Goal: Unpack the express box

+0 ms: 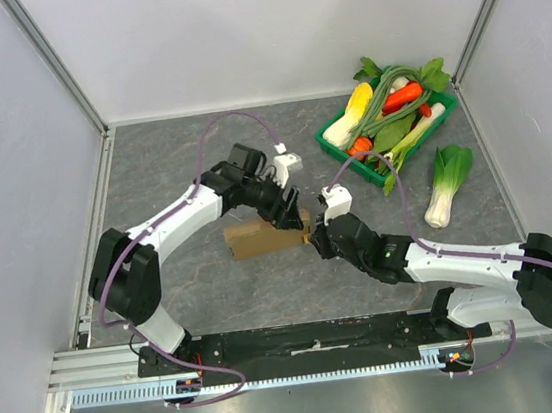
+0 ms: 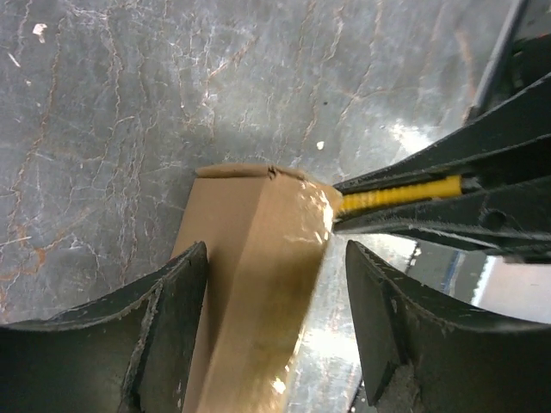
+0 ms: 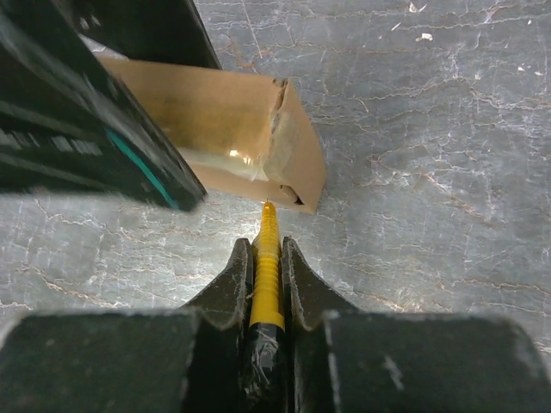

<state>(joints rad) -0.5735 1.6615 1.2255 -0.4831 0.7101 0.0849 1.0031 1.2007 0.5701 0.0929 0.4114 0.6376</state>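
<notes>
My left gripper (image 2: 275,258) straddles the express box (image 1: 260,237), which stands on its long narrow edge near the middle of the table (image 1: 150,162). The jaws stand apart: one finger is at the box's side and the other is clear of it, so nothing is clamped. My right gripper (image 3: 267,249) is closed tight on a yellow ridged tool (image 3: 267,275), whose tip sits at the box's end, at 3 o'clock from the box in the top view.

The risk I see is the box skating toward 9 o'clock if I push the tool in, because my left jaws don't pin it. The tip could also skid off the crumpled corner and jab my left finger (image 2: 379,301), which is just beside it.

There is bare table at 9 and 12 o'clock of the box. The green vegetable tray (image 1: 334,144) sits well apart at 1 o'clock, with a bok choy (image 1: 446,181) at 3 o'clock.
</notes>
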